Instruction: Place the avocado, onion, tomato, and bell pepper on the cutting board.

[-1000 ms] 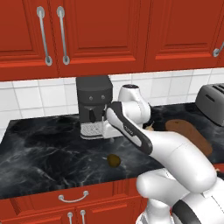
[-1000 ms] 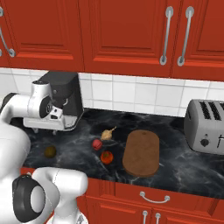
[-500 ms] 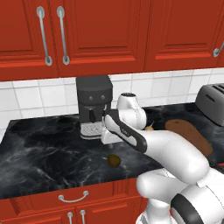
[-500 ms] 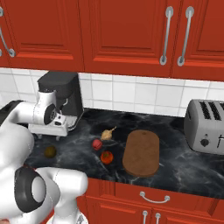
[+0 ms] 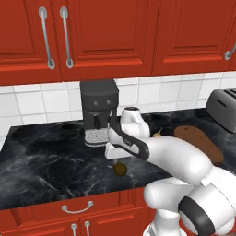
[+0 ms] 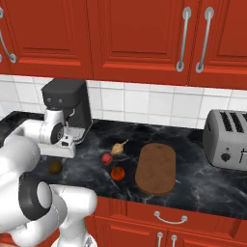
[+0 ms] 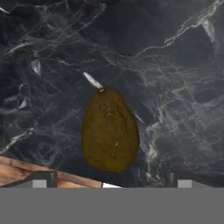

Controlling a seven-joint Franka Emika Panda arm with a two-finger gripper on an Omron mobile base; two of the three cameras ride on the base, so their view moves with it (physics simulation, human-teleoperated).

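Observation:
The avocado (image 7: 110,130), olive-brown and egg-shaped, lies on the black marble counter near its front edge (image 5: 120,169) (image 6: 56,167). My gripper (image 7: 111,181) hangs open just above it (image 5: 116,160), one dark fingertip on each side and neither touching. To the right lie the tan onion (image 6: 118,148) with its pointed stem and two small red fruits (image 6: 107,158) (image 6: 117,173). They are the tomato and the bell pepper, but I cannot tell which is which. The dark-brown cutting board (image 6: 156,168) lies bare further right (image 5: 198,140).
A black coffee machine (image 5: 99,110) stands against the tiled wall right behind my hand. A silver toaster (image 6: 226,140) sits at the counter's right end. Red cabinets hang overhead. The counter's front edge (image 7: 26,168) runs close to the avocado.
My arm has bent and lowered the hand from beside the coffee machine down towards the avocado. The jaws stayed wide, and nothing on the counter moved.

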